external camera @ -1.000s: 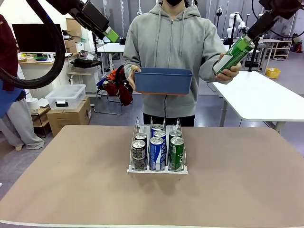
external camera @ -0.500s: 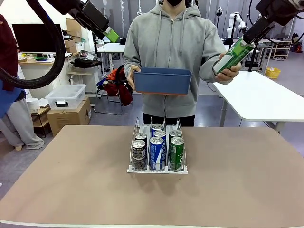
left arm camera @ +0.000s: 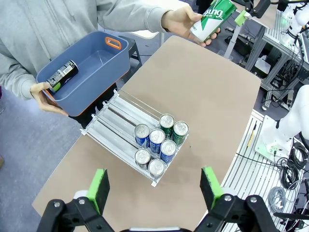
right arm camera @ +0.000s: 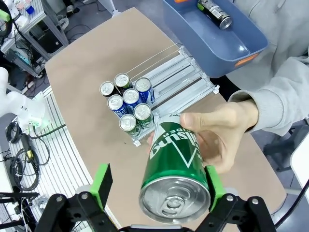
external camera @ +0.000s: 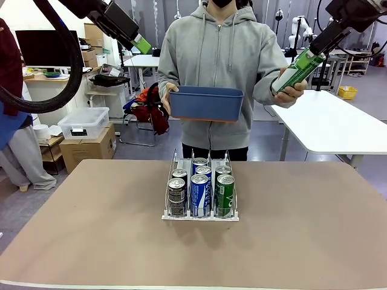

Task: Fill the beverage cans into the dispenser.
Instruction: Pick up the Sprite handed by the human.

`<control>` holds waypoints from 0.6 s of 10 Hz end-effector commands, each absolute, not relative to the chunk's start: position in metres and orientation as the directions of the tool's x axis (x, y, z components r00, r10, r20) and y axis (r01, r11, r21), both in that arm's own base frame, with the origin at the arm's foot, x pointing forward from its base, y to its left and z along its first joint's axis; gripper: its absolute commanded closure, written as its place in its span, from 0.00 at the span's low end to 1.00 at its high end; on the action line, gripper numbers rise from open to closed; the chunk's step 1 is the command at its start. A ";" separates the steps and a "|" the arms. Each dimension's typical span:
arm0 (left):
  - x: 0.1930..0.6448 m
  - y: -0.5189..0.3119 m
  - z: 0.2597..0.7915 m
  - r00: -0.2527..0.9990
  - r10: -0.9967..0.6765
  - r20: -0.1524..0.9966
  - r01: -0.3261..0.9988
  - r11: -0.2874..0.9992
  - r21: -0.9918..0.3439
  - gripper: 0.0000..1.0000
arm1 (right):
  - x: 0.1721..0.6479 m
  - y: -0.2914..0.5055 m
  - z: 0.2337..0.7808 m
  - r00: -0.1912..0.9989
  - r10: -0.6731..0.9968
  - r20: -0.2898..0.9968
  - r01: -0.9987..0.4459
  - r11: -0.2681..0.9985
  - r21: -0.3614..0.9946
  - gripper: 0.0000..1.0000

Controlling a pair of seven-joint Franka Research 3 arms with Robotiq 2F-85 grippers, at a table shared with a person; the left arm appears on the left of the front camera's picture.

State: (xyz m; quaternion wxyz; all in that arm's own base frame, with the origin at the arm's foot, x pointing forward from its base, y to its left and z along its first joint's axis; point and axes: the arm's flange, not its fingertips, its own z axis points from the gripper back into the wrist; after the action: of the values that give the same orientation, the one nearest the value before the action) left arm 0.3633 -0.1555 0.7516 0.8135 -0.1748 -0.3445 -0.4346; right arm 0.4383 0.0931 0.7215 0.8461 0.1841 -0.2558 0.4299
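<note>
Clamping right gripper [right arm camera: 157,193] on green can [right arm camera: 174,166], silver top, white lettering; left gripper [left arm camera: 153,191] apart

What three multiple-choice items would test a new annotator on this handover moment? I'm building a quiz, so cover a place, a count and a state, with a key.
1. Where does the black can lie?
A. in the blue bin the person holds
B. in the dispenser's back row
C. on the bare table

2. How many cans stand in the dispenser?
A. four
B. seven
C. nine

3. What is the state of the green can at the right gripper?
A. lying loose on the table
B. between the gripper's pads while the person's hand holds its body
C. standing in the bin

Key:
1 A: the left wrist view shows it on the bin floor.
2 B: both wrist views show three tops in the middle lane and two in each outer lane.
3 B: the right wrist view shows pads flanking its top and the person's fingers around it.
</note>
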 end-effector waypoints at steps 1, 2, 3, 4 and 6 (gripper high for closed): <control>0.364 -0.154 0.750 0.391 -0.584 0.711 0.827 0.562 0.006 0.00 | 0.439 0.093 0.716 0.487 0.628 0.607 -0.823 0.562 0.078 0.59; 0.364 -0.154 0.750 0.391 -0.584 0.711 0.827 0.562 0.006 0.00 | 0.439 0.093 0.716 0.486 0.625 0.611 -0.822 0.564 0.076 1.00; 0.364 -0.154 0.750 0.391 -0.584 0.711 0.827 0.562 0.006 0.00 | 0.439 0.093 0.716 0.490 0.623 0.609 -0.818 0.570 0.075 1.00; 0.364 -0.154 0.750 0.391 -0.584 0.711 0.827 0.562 0.006 0.00 | 0.439 0.093 0.715 0.499 0.619 0.606 -0.809 0.584 0.070 1.00; 0.364 -0.154 0.750 0.391 -0.584 0.711 0.827 0.562 0.006 0.00 | 0.439 0.093 0.713 0.504 0.615 0.606 -0.805 0.588 0.073 0.94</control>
State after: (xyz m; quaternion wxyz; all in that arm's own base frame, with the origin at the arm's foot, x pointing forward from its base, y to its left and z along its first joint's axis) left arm 0.3633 -0.1555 0.7516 0.8135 -0.1748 -0.3445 -0.4346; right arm 0.4406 0.0894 0.7198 0.8482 0.1804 -0.2610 0.4241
